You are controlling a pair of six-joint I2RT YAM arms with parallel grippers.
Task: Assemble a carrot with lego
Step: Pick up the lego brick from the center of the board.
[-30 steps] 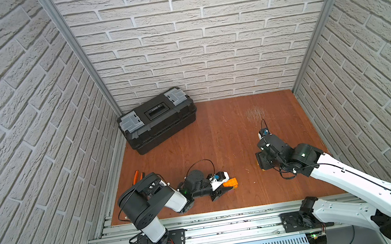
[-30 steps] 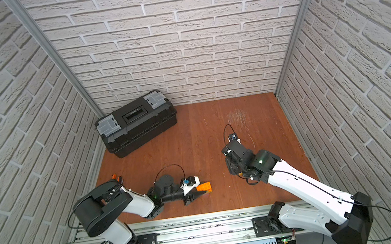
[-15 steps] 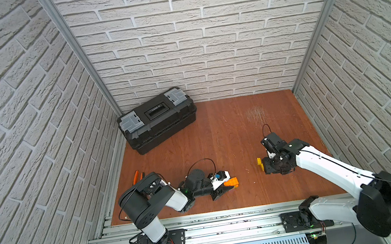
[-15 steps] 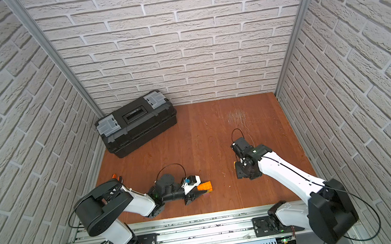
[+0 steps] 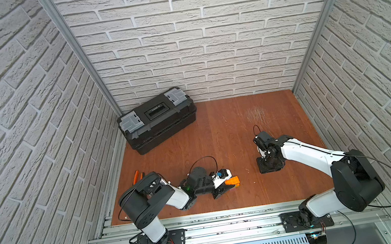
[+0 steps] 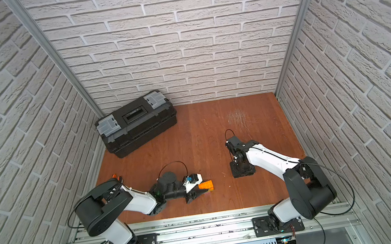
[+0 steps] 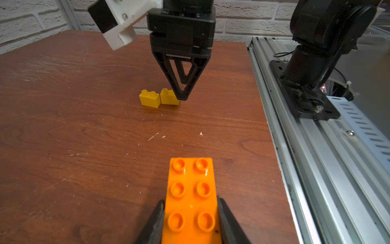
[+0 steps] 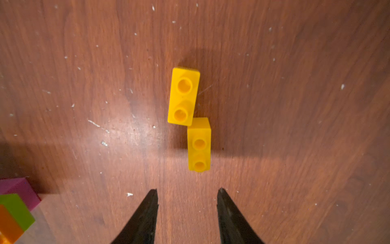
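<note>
The left end effector (image 7: pixel 191 224) is clamped on the carrot (image 7: pixel 191 190), with one finger against each long side of its orange top layer. It lies low near the front edge of the counter (image 7: pixel 84 137). Whether the carrot rests on the counter cannot be told. The right wrist view shows lime-green and pink layers under the orange.

The right end effector (image 8: pixel 187 190) points straight down, well apart from the carrot. Its fingers are spread and nothing is between them. Just past its tips stand the near yellow brick (image 8: pixel 199 144) and the far yellow brick (image 8: pixel 183 96), studs up and touching at a corner. From the left wrist view a fingertip sits right beside the near brick, but contact cannot be told.
</note>
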